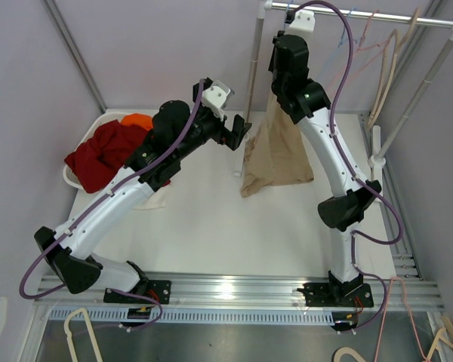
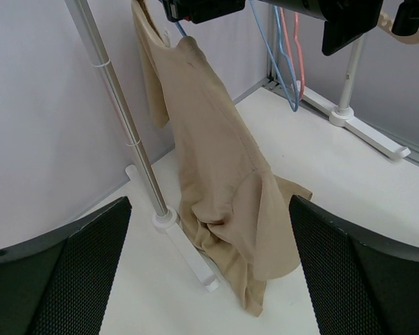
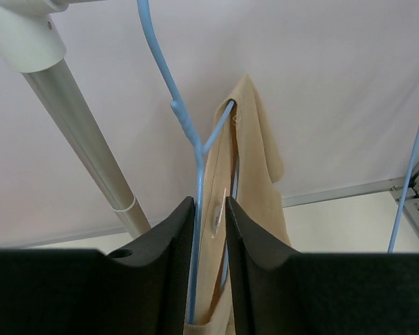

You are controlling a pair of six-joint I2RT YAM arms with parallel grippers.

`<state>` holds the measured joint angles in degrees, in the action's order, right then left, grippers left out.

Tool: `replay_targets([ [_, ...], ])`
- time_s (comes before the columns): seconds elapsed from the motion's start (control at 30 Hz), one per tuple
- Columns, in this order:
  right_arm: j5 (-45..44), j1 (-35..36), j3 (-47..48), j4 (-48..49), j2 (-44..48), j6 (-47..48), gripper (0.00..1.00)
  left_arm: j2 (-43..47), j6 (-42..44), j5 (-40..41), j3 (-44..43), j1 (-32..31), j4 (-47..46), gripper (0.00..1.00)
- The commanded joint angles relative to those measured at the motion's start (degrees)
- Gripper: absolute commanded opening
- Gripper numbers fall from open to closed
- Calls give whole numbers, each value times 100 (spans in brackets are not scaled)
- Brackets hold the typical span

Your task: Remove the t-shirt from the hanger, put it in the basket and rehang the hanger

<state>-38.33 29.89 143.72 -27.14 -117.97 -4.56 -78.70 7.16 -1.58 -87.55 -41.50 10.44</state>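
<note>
A rack post [image 2: 119, 105] stands just beside the t-shirt [image 2: 216, 181]; spare hangers [image 2: 290, 63] hang farther along. The tan t-shirt hangs on a blue hanger [image 3: 188, 125], its long axis vertical, collar up, hem bunched at the rack foot. The left gripper [image 2: 209, 202] is spread wide and empty. The right gripper [image 3: 210, 209] has its fingers nearly together astride the hanger wire; whether it grips cannot be told.

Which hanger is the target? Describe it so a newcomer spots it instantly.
Find the white clothes rail at the far side of the table. At its left end hangs a blue wire hanger. It alone carries a beige t-shirt; the other hangers are bare.
</note>
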Motion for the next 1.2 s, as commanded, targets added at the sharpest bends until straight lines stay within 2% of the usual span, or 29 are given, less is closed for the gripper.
replay_targets([
  [0.0, 36, -88, 68, 139, 11, -107, 29, 223, 110, 79, -17, 10, -112, 99],
  [0.3, 150, -264, 33, 42, -147, -212, 29, 188, 128, 97, 18, 10, -103, 99],
  [0.47, 238, -291, 33, 85, -156, -195, 24, 170, 119, 97, 10, 10, -103, 100],
  [0.53, 255, -317, 33, 112, -173, -203, 17, 162, 119, 97, 10, 10, -112, 100],
  [0.6, 273, -308, 51, 121, -182, -203, 0, 153, 119, 88, 18, 10, -103, 99],
  [0.8, 431, -308, -176, 401, -16, -37, 0, 144, 119, 114, 10, 10, -95, 99],
  [1.17, 782, -177, -1565, 1693, 1390, 1141, 0, 434, -39, 132, 159, 10, -95, 99],
])
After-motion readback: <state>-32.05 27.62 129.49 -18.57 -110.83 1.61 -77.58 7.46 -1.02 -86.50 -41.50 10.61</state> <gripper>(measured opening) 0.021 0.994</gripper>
